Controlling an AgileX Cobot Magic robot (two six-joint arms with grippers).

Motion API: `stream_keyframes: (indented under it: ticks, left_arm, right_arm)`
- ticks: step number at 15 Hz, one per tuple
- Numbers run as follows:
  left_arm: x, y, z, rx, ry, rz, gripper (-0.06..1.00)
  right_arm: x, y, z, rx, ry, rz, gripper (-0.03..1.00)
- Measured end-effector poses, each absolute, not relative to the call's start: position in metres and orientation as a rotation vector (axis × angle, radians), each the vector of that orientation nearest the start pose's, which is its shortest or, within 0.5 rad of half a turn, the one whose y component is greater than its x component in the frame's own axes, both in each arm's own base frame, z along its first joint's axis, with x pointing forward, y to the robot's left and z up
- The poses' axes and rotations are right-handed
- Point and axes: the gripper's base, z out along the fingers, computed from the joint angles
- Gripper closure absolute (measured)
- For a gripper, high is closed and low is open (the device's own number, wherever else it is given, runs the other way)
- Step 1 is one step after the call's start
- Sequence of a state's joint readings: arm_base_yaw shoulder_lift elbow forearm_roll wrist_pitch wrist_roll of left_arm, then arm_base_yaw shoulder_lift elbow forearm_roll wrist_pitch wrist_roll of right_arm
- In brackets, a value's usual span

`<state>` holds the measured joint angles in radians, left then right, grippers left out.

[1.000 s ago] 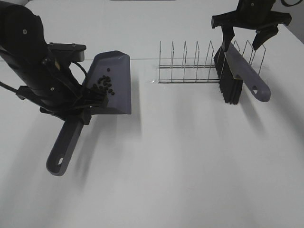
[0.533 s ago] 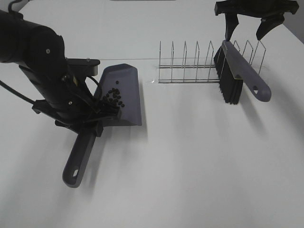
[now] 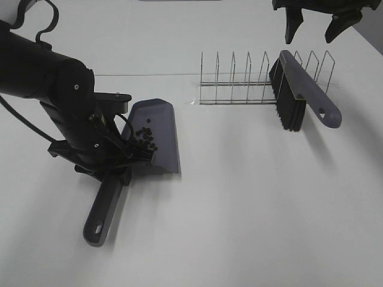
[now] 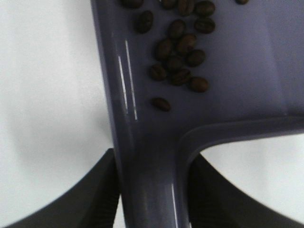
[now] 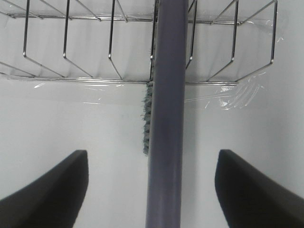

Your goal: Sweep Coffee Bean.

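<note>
The grey dustpan (image 3: 160, 128) lies low over the white table at the left, blade toward the back. The coffee beans (image 3: 143, 136) lie in a loose cluster inside it, and show close up in the left wrist view (image 4: 178, 52). My left gripper (image 3: 115, 169) is shut on the dustpan's handle (image 4: 152, 199) just behind the pan, with a finger (image 4: 97, 194) on each side. The grey brush (image 3: 306, 89) with black bristles (image 3: 289, 107) leans in the wire rack (image 3: 239, 84). My right gripper (image 3: 312, 24) hangs open above the brush handle (image 5: 166, 118), not touching it.
The wire rack (image 5: 71, 57) stands at the back right of the table, taped down with clear tape (image 5: 232, 92). The dustpan's long handle (image 3: 102, 212) points toward the table's front left. The bulky left arm (image 3: 54, 89) rises behind the dustpan.
My left arm has lowered the dustpan with its beans toward the table and a little to the right. My right gripper has risen away from the brush, which stays in the rack.
</note>
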<state>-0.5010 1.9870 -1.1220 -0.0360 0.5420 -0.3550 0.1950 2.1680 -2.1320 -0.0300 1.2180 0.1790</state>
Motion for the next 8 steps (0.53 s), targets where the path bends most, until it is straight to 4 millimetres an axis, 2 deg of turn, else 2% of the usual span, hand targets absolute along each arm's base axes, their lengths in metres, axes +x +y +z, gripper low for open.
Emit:
stream_keyframes:
  ticks: [2,5,6,8]
  left_arm:
    - [0.321,-0.178,0.118,0.171,2.902,-0.188,0.43]
    - [0.321,-0.177,0.118,0.171,2.909,-0.184,0.41]
    - [0.32,-0.177,0.123,0.18,2.908,-0.178,0.41]
    - [0.317,-0.172,0.15,0.239,2.856,-0.149,0.41]
  right_arm:
    - [0.465,0.09,0.291,-0.026,2.73,0.081,0.26]
    - [0.462,0.091,0.3,-0.023,2.715,0.11,0.26]
    - [0.459,0.091,0.306,-0.024,2.701,0.113,0.26]
    - [0.449,0.089,0.322,-0.033,2.676,0.117,0.26]
